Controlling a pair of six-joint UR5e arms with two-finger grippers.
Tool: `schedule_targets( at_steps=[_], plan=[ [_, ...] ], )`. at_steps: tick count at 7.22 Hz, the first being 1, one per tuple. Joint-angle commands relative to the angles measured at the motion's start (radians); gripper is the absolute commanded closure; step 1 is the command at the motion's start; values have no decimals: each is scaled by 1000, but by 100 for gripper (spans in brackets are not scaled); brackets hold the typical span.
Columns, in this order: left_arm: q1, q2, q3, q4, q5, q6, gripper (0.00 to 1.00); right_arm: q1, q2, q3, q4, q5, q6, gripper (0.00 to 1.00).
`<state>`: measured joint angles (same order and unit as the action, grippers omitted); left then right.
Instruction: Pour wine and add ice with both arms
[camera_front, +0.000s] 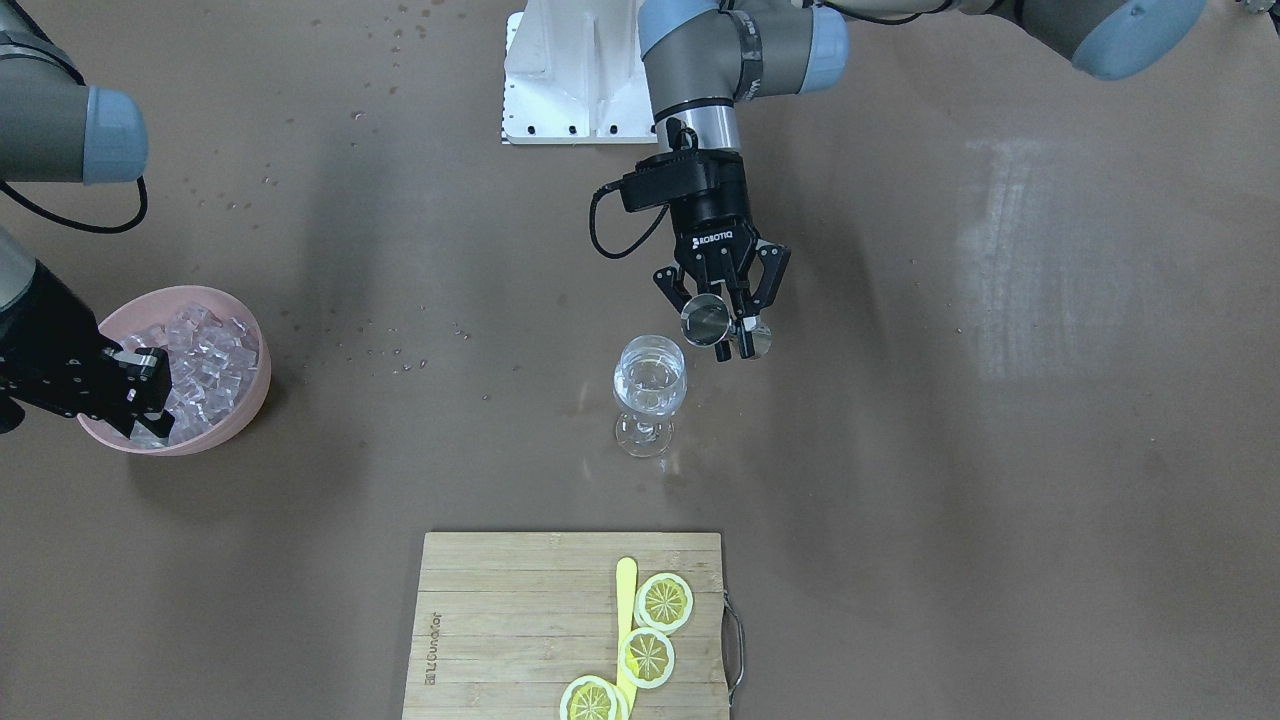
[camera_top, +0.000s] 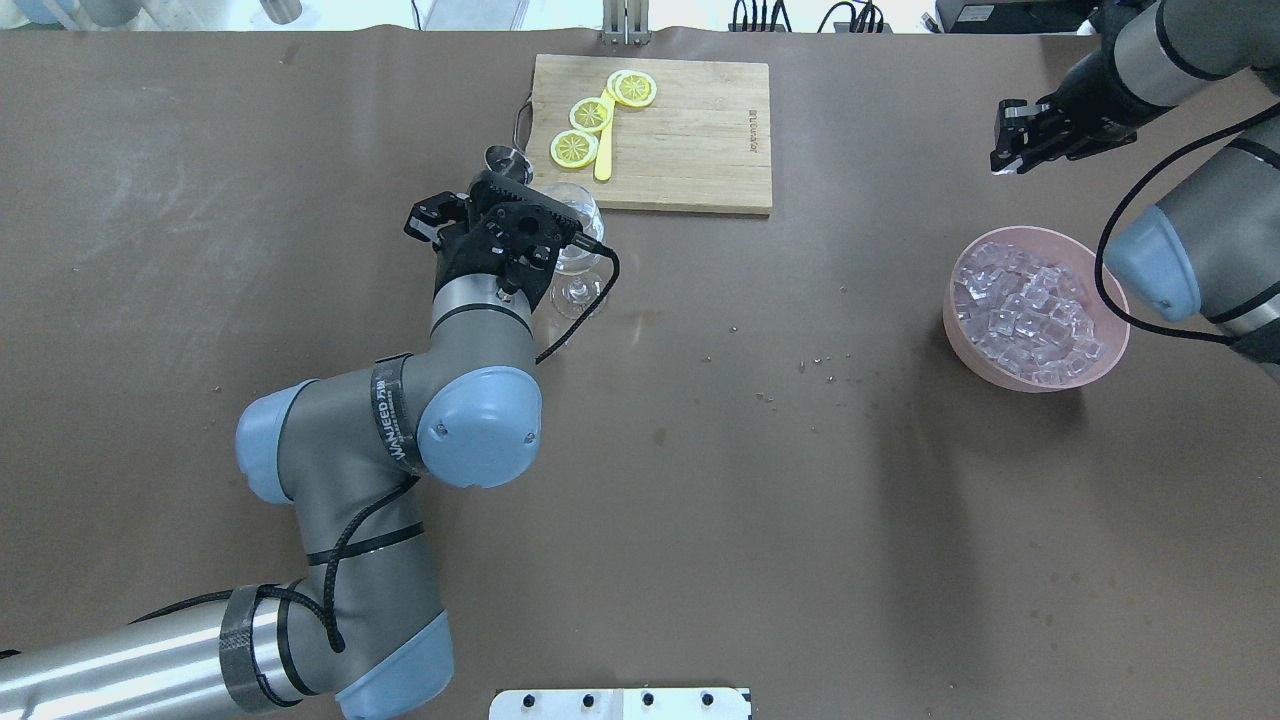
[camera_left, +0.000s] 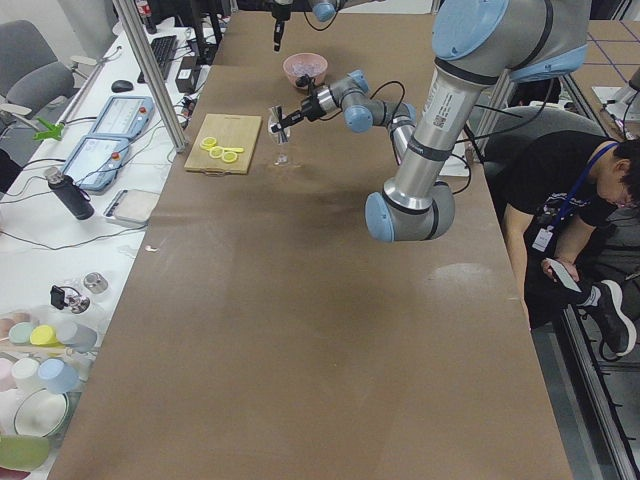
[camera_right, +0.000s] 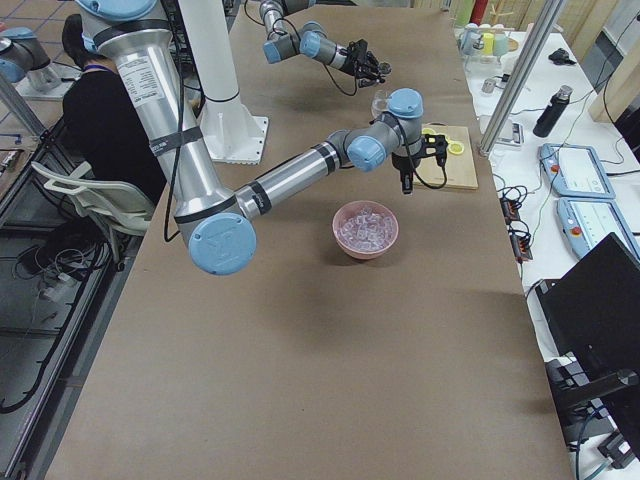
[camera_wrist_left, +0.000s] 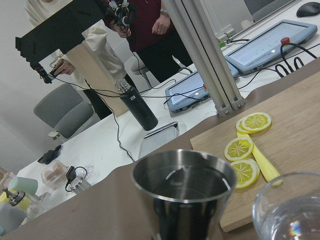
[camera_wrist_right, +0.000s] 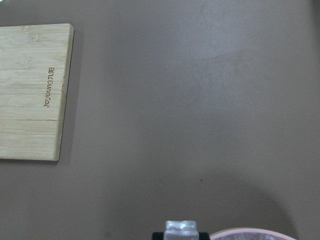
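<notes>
My left gripper (camera_front: 728, 335) is pinching a small steel measuring cup (camera_front: 705, 320), its two fingers closed on the narrow middle of the cup. I hold the cup in the air just beside the rim of a stemmed glass (camera_front: 648, 395), on the side toward my base, without touching it. The glass stands upright on the brown table (camera_front: 1000, 500), and the wine (camera_front: 650, 385) shows as a water-clear pool in it. My left wrist camera looks down into the cup's open mouth; I cannot tell whether any liquid lies inside. My right gripper (camera_top: 1003, 138) hangs above the table well apart from the glass, near the rim of a pink bowl (camera_top: 1040, 382). Its fingers are pressed on a single clear cube (camera_wrist_right: 181, 228), which shows at the bottom edge of my right wrist camera with the bowl's rim just beside it. The rest of the ice (camera_top: 1025, 305) is heaped in the bowl. Beyond the glass, away from my base, lies a wooden cutting board (camera_front: 520, 620) with four lemon slices (camera_front: 665, 600) on it.
</notes>
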<state>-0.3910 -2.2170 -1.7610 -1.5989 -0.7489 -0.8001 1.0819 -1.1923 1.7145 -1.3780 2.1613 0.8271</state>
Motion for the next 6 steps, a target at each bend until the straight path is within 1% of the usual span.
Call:
schedule_targets(
  at_steps=[1,2,4,6],
  plan=[
    [1,-35,12,65,-3,16,86,-16,5,-9,-1,-29,-2,100],
    [1,-44,14,68,-3,47,86,-17,8,-12,-1,-40,-3,100],
    [1,-49,9,126,-4,70,86,-19,36,-6,-1,-46,-2,100],
    [1,-55,12,161,-3,81,86,-19,36,-1,-1,-44,-3,100]
  ],
)
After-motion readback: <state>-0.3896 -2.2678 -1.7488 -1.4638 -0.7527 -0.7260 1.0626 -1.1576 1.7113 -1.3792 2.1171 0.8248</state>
